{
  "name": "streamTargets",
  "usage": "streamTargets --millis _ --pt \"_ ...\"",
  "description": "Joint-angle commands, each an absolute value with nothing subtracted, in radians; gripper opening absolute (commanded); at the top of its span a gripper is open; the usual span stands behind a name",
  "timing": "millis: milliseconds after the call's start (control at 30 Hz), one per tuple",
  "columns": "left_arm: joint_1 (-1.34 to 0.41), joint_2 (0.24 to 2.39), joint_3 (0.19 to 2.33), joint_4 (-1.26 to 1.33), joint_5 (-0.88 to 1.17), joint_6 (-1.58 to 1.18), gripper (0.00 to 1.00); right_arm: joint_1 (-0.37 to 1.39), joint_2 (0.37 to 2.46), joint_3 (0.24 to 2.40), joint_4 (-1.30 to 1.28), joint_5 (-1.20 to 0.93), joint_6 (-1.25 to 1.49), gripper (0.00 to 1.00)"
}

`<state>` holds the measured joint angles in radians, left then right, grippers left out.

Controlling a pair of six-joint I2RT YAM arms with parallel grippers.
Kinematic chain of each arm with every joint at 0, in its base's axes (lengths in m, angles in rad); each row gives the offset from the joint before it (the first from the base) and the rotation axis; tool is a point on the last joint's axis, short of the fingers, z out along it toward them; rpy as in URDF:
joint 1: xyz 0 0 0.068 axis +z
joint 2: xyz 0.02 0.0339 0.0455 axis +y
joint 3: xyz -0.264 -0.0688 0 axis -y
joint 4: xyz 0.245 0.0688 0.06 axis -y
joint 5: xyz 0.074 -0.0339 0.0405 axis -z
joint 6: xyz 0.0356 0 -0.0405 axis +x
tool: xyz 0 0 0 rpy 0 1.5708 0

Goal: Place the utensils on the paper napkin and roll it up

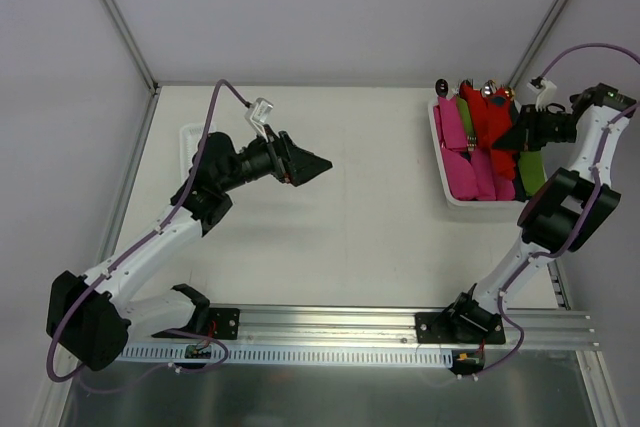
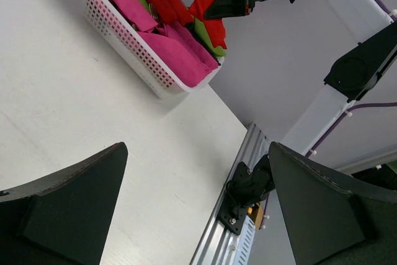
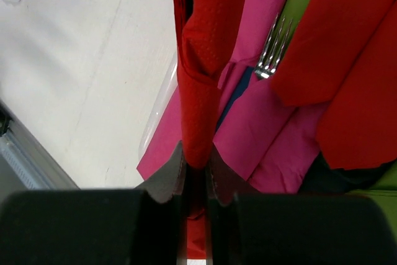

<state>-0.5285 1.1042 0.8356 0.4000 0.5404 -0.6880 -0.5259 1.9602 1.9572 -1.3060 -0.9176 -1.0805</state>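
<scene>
A flat, matte white table (image 1: 350,227) fills the middle of the overhead view. Behind its far edge rises a plain, pale lilac-grey back wall (image 1: 330,7). A matching smooth left wall panel (image 1: 50,97) and right wall panel (image 1: 615,297) close in the table's sides. A thin grey metal strip (image 1: 115,15) runs up each rear corner from the table. Along the table's near edge lies a ribbed silver aluminium rail (image 1: 330,319). Just in front of it is a white slotted cable channel (image 1: 330,355), then a dull, reflective grey metal sheet (image 1: 330,397). The light is soft and even, leaving only faint, blurred shadows on the table.
</scene>
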Motion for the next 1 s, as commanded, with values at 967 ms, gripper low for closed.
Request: streamTargets --millis 967 --pt "-0.514 1.111 0.781 0.477 0.535 -0.684 0.99 -0.538 2.169 1.842 -1.588 -0.914 -1.083 0.08"
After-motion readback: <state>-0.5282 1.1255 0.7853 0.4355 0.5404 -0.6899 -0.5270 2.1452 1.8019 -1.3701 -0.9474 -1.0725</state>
